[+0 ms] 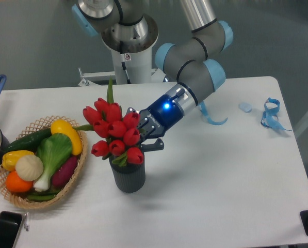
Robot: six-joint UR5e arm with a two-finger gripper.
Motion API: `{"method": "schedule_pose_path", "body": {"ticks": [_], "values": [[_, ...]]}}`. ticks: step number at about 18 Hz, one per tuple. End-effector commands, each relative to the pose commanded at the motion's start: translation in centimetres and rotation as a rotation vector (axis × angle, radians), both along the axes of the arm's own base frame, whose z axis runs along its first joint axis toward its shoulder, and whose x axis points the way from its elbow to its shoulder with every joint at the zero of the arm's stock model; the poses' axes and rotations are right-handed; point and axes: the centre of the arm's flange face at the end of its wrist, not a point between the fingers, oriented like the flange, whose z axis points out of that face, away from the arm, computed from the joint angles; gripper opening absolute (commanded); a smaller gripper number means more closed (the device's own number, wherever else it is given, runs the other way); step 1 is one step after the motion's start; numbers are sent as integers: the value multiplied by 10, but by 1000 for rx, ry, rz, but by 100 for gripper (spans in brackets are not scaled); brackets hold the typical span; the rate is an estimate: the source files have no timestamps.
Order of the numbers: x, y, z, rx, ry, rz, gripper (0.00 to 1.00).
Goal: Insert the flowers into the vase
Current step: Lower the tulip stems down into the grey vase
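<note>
White counter (215,191): the vase (128,177) holds the flowers (114,133), a wicker basket (76,173) holds toy vegetables (43,157); the end effector (144,135), reaching leftward, grips the flowers' side

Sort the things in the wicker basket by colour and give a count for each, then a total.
Yellow: 2, pepper and another piece
Green: 3, cucumber, bok choy and a pod
White: 1, onion
Orange: 1
Purple: 1
Total: 8 visible
</note>
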Motion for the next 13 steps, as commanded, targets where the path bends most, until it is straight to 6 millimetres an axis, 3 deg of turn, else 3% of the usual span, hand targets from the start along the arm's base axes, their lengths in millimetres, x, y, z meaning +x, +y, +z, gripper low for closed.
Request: {"method": "schedule_pose_path", "body": {"ticks": [11,13], "values": [[-1,0,-17,-5,2,-4,27],[-2,1,-19,-5,1,-5,34]]}}
